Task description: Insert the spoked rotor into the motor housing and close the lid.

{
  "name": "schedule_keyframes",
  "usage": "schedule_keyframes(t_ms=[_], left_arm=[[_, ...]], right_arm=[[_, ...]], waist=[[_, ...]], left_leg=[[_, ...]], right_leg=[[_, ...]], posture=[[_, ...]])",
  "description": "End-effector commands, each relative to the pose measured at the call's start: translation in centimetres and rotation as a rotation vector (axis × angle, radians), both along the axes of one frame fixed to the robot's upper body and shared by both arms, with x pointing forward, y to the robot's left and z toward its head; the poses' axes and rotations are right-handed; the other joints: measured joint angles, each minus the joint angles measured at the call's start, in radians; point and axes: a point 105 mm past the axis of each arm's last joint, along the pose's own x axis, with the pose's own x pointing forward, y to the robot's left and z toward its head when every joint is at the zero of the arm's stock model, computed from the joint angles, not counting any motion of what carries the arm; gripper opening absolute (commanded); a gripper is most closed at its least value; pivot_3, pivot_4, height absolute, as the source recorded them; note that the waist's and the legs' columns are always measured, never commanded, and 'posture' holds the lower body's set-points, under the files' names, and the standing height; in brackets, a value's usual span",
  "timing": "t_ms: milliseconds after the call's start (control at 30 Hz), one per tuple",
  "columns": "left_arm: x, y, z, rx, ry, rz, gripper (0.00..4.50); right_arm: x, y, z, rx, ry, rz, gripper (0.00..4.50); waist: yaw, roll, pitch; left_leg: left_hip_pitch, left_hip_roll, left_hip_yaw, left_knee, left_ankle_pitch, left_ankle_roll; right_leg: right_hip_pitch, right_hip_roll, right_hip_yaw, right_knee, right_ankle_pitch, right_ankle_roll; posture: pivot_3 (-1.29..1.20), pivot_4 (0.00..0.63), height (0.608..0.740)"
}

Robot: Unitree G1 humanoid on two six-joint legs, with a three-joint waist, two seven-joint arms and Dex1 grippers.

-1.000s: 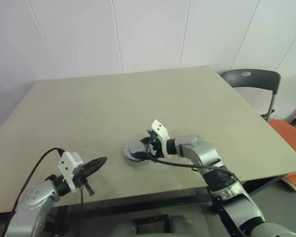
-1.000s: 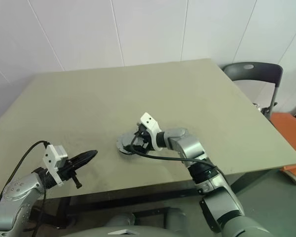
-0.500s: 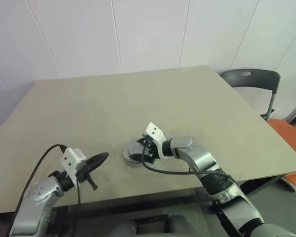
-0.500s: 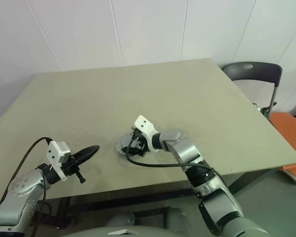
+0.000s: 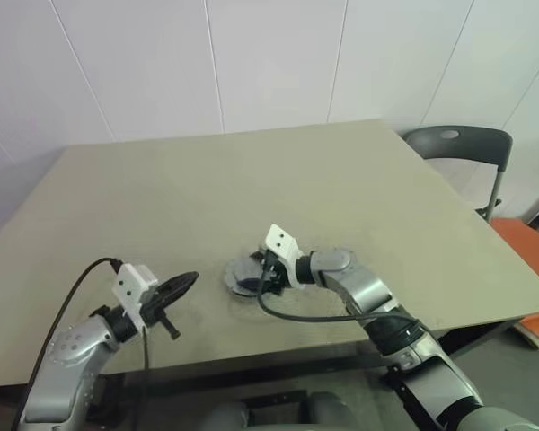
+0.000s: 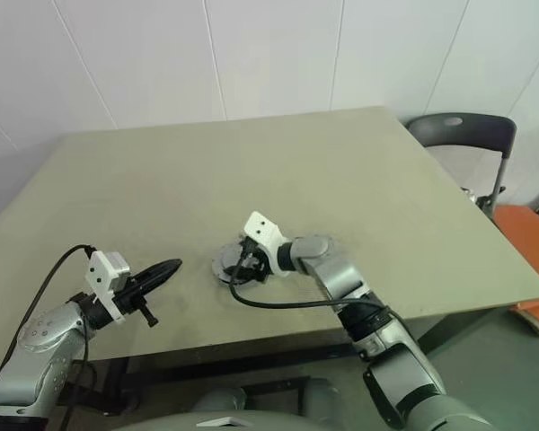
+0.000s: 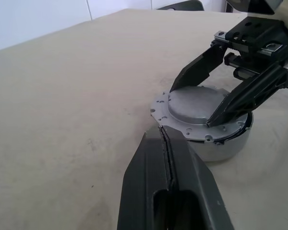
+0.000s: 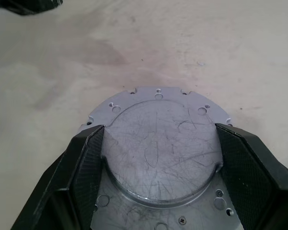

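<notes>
We hold our left arm low at our left, its gripper (image 5: 181,285) pointing forward and rightward with both fingers (image 7: 168,163) pressed flat together. Our right arm reaches across to the left, wrist bent down, its gripper (image 8: 158,158) tilted downward, fingers (image 8: 84,158) partly open.

A plain test room or lab, by the look of it: a bare beige table (image 5: 251,180) stands against a white panelled wall (image 5: 251,63) with thin seams. To the right, beside the table, there is a dark folding chair (image 5: 458,148) and part of an orange seat (image 5: 525,238). The table carries a single round metal assembly (image 7: 204,120), nothing homely or decorative
</notes>
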Motion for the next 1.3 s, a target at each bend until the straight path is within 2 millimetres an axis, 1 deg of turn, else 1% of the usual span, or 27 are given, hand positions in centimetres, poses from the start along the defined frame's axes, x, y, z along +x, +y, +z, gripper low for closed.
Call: schedule_keyframes(t_ms=[33,133,200,333,433,500,600,733,833,1033,1200,1300], left_arm=[[0.4,-0.1,1.0,0.011,-0.038,-0.004,0.00],[0.5,-0.1,1.0,0.011,-0.037,-0.005,0.00],[0.5,-0.2,1.0,0.009,-0.037,-0.005,0.00],[0.4,-0.3,0.9,0.004,-0.037,-0.002,0.00],[0.4,-0.5,0.9,0.002,-0.039,-0.001,0.00],[0.4,-0.5,0.9,0.000,-0.038,-0.001,0.00],[0.5,-0.6,0.9,0.000,-0.038,-0.002,0.00],[0.6,-0.8,1.0,-0.001,-0.037,-0.006,0.00],[0.6,-0.9,1.0,-0.003,-0.035,-0.009,0.00],[0.6,-1.1,1.0,-0.006,-0.031,-0.009,0.00],[0.5,-1.3,1.2,-0.010,-0.032,-0.008,0.00],[0.5,-1.5,1.2,-0.014,-0.030,-0.009,0.00]], right_arm=[[0.4,-0.6,2.3,0.078,0.042,0.027,3.18],[0.5,-1.2,3.4,0.085,0.034,0.070,3.18],[0.5,-1.6,3.9,0.074,0.024,0.097,3.18],[1.0,-2.2,2.6,-0.049,-0.063,0.107,3.18],[0.7,-2.0,1.8,-0.089,-0.088,0.134,3.18],[0.1,-1.7,1.7,-0.083,-0.076,0.159,3.18],[0.0,-1.1,3.6,0.053,0.009,0.142,3.18],[-0.2,-1.3,4.3,0.099,0.071,0.147,3.18],[-0.5,-1.8,4.0,0.069,0.073,0.165,3.18],[-0.5,-2.5,2.6,-0.046,0.006,0.197,3.18],[0.0,-2.4,2.7,-0.062,-0.038,0.184,3.18],[0.7,-2.2,3.3,-0.030,-0.054,0.149,3.18]], waist=[[0.001,0.000,0.001],[0.002,0.001,0.002],[0.002,0.001,0.003],[0.001,0.001,0.003],[0.002,0.000,0.003],[0.001,0.000,0.003],[0.000,0.000,0.003],[0.001,0.000,0.003],[0.000,0.000,0.003],[0.002,0.000,0.003],[0.001,0.000,0.003],[0.000,0.000,0.003]], left_leg=[[0.000,0.000,0.000,0.000,0.000,0.000],[-0.002,0.000,-0.001,-0.001,0.001,0.001],[-0.003,0.000,-0.001,-0.002,0.000,0.002],[-0.002,0.000,-0.001,-0.007,0.000,0.003],[-0.002,0.000,-0.001,-0.012,0.000,0.003],[-0.002,0.000,-0.001,-0.014,0.000,0.003],[-0.002,0.000,0.000,-0.014,0.000,0.003],[-0.002,0.000,-0.001,-0.014,0.000,0.003],[-0.002,0.000,-0.001,-0.014,0.000,0.003],[-0.002,0.000,0.000,-0.014,0.000,0.003],[-0.002,0.000,0.000,-0.013,0.000,0.003],[-0.002,0.000,0.000,-0.013,0.000,0.003]], right_leg=[[0.000,0.000,0.000,0.000,0.000,0.000],[-0.001,0.000,-0.001,-0.003,0.000,0.000],[-0.001,0.000,-0.002,-0.006,0.000,0.000],[-0.001,-0.001,-0.002,-0.010,0.002,0.003],[-0.003,-0.001,-0.001,-0.012,0.003,0.003],[-0.004,-0.001,-0.001,-0.012,0.005,0.001],[-0.004,-0.001,-0.001,-0.012,0.005,0.001],[-0.004,-0.001,-0.001,-0.012,0.004,0.001],[-0.004,-0.001,-0.001,-0.012,0.004,0.002],[-0.004,-0.001,-0.001,-0.012,0.004,0.002],[-0.004,-0.001,-0.001,-0.012,0.004,0.002],[-0.004,-0.001,-0.001,-0.011,0.004,0.002]], posture=[[0.00,0.000,0.740],[0.00,0.000,0.740],[0.00,0.000,0.740],[0.00,0.000,0.740],[0.00,0.000,0.740],[0.00,0.000,0.740],[0.00,0.000,0.740],[0.00,0.000,0.740],[0.00,0.000,0.740],[0.00,0.000,0.740],[0.00,0.000,0.740],[0.00,0.000,0.740]])
